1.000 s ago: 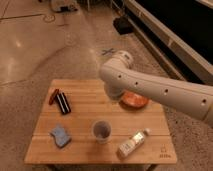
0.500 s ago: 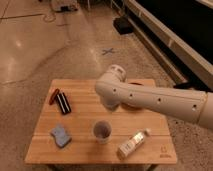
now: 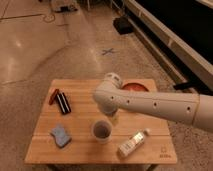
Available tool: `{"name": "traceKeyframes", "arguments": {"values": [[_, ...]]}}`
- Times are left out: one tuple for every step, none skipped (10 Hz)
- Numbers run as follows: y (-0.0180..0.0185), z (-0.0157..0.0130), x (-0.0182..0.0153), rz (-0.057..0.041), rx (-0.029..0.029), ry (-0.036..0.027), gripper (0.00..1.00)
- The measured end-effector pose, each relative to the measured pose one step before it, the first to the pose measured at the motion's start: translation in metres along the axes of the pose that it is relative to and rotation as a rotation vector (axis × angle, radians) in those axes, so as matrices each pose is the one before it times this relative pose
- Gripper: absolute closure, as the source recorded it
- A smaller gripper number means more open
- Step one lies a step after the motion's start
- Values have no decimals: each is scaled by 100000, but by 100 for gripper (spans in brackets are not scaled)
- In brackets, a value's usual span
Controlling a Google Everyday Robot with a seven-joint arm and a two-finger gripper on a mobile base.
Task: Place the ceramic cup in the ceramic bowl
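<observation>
The ceramic cup [image 3: 101,131] is pale grey-white with a darker inside and stands upright near the front middle of the wooden table [image 3: 80,117]. The ceramic bowl [image 3: 135,86] is orange-red and sits at the back right of the table, mostly hidden behind my white arm [image 3: 150,105]. The arm reaches in from the right across the table. My gripper [image 3: 113,119] shows only as a small piece under the arm's end, just behind and to the right of the cup.
A clear labelled plastic bottle [image 3: 132,142] lies at the front right. A blue sponge [image 3: 60,135] lies at the front left. A dark red and black packet [image 3: 60,100] lies at the back left. A black bag [image 3: 122,25] sits on the floor beyond.
My arm has swung left and lower over the table, now covering more of the bowl and ending close behind the cup. The cup, bottle and other things have not moved.
</observation>
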Motion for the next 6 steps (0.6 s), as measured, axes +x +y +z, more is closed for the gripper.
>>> {"name": "traceKeyframes", "arguments": {"values": [[-128, -253, 64, 530, 351, -506, 23], [-195, -711, -215, -717, 568, -1135, 23], [-12, -1384, -502, -1800, 481, -474, 23], [78, -1604, -403, -1431, 12, -318, 23], [-6, -1118, -455, -1267, 125, -496, 23], [76, -864, -1028, -1663, -619, -1635, 23]]}}
